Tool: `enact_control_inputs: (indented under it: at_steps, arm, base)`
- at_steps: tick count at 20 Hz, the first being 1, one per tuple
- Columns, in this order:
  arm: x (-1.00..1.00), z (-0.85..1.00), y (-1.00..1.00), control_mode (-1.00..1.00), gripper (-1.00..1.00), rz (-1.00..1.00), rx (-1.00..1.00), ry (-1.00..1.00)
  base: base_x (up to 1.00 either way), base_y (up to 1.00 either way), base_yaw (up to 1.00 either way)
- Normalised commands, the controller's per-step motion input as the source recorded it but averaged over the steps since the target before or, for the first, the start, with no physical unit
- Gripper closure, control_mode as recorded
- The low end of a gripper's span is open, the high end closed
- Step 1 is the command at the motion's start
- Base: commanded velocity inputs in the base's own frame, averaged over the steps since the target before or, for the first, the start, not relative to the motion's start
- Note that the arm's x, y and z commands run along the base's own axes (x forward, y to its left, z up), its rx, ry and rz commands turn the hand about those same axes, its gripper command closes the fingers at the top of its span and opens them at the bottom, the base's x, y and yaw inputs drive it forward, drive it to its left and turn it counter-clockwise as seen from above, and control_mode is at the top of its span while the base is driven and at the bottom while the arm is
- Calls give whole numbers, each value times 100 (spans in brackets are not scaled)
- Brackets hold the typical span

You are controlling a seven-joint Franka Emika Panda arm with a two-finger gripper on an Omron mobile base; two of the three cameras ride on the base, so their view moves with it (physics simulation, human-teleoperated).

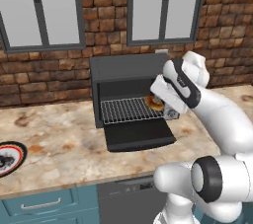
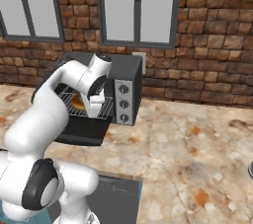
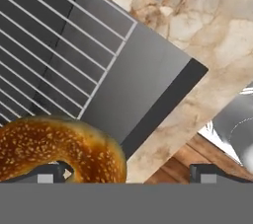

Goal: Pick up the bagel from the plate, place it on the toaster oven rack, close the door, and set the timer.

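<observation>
Bagel [image 1: 155, 101] sits on the toaster oven rack [image 1: 129, 109], toward its right end, w/ the tool [image 3: 128, 172] right over it. From the hand view, tool's tips stand wide apart: one tip is at the bagel's hole, the other is well off to the side past the counter's edge, so nothing is pinched. Judged as let go, tool empty.

Rack is inside the oven, behind the door [image 1: 140, 134], which hangs fully down and flat in front of the oven cavity. Plate [image 1: 10, 156] is far left on the counter, at the edge of the left base view, w/ no bagel on it.

Step in hand: placing looks done, so this is prob. the release/retreat part. Door not yet closed, timer not yet set.

Next move calls for lifting the tool up and back, clear of bagel and rack, w/o nudging either. Then get under the door's front edge and swing it up. Knobs [image 2: 123, 102] are on the oven's right panel, for the timer after.
</observation>
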Motion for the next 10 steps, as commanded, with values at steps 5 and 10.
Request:
enact_control_inputs:
  at_steps: [5,10]
  arm:
    - [45,-52,0,-100,-100,0,-6,-1]
    - [63,-1,-6,-100,-100,0,0,4]
  base:
    - [0,0,0]
    - [0,0,0]
